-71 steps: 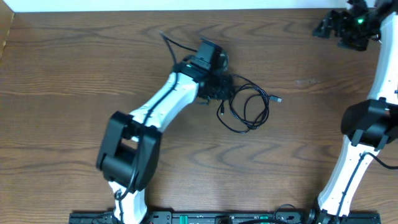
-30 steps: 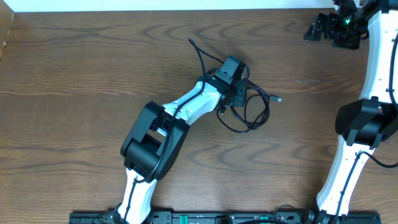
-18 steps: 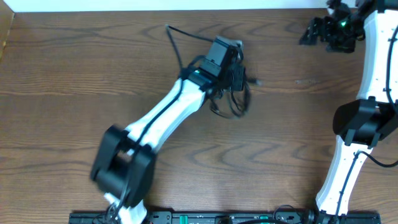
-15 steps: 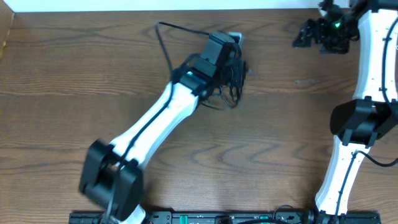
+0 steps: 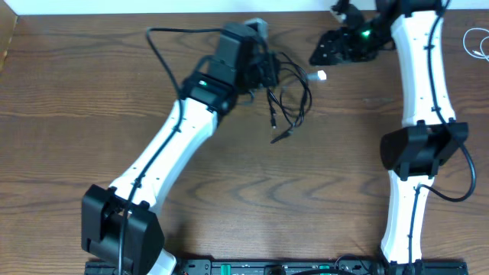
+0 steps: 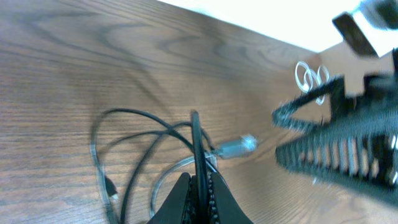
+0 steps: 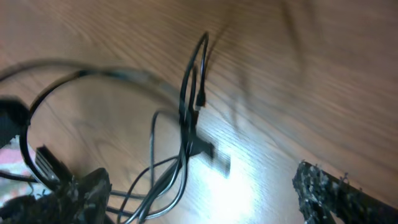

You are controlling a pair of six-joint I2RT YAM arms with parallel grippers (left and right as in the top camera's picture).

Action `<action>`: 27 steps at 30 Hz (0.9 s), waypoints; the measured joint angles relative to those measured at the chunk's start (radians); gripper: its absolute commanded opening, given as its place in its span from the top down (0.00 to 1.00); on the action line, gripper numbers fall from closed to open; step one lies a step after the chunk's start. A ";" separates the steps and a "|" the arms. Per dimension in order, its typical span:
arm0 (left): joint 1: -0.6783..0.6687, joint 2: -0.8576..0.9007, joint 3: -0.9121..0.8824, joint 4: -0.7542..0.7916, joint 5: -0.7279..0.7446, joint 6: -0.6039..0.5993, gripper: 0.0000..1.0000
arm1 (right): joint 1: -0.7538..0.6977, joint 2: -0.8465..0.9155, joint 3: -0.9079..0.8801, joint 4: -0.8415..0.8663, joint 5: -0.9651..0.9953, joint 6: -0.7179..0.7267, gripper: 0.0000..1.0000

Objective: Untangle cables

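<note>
left gripper (image 6: 199,186): fingers pressed together, pinching one strand of the black cable (image 6: 127,152) that rises straight up out of the closed tips in the wrist view. nothing else is in the pinch.

from that pinch the black cable spills away in several loose overlapping loops (image 5: 294,99). a pale metallic plug (image 5: 321,75) sticks out on the right-arm side, and a small dark plug end (image 5: 276,139) trails toward the near edge. cannot tell how much of the bundle rests on the wood and how much hangs.

right gripper (image 5: 325,53): jaws spread wide, holding nothing. it sits just beside the pale plug, not touching it. its wrist camera looks down between the two dark fingers (image 7: 336,196) onto the blurred black loops.

white cable (image 5: 477,38): small coil at the far right edge of the table (image 5: 76,114), well apart from the black cable and from both grippers. the left wrist view shows it as pale rings (image 6: 311,78) behind the right gripper.
</note>
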 measured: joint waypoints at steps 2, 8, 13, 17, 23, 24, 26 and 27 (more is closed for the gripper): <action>0.034 0.000 0.000 0.006 0.039 -0.020 0.92 | 0.034 0.005 0.000 0.024 -0.004 0.007 0.12; 0.110 0.000 0.000 0.008 0.149 -0.080 0.92 | 0.096 0.025 0.000 0.069 -0.006 0.026 0.20; 0.171 0.000 0.000 0.012 0.247 -0.113 0.92 | 0.141 0.046 0.000 0.121 0.011 0.107 0.21; 0.184 0.000 0.000 0.015 0.299 -0.121 0.93 | 0.170 0.076 0.000 0.178 0.032 0.189 0.17; 0.183 0.000 0.000 0.053 0.336 -0.133 0.93 | 0.210 0.154 0.000 0.222 0.088 0.343 0.21; 0.183 0.000 0.000 0.065 0.339 -0.135 0.93 | 0.214 0.174 0.000 0.227 0.092 0.367 0.23; 0.183 0.000 0.000 0.080 0.341 -0.140 0.93 | 0.216 0.206 0.000 0.231 0.096 0.402 0.25; 0.183 0.000 0.000 0.083 0.341 -0.142 0.92 | 0.216 0.222 0.000 0.230 0.097 0.421 0.25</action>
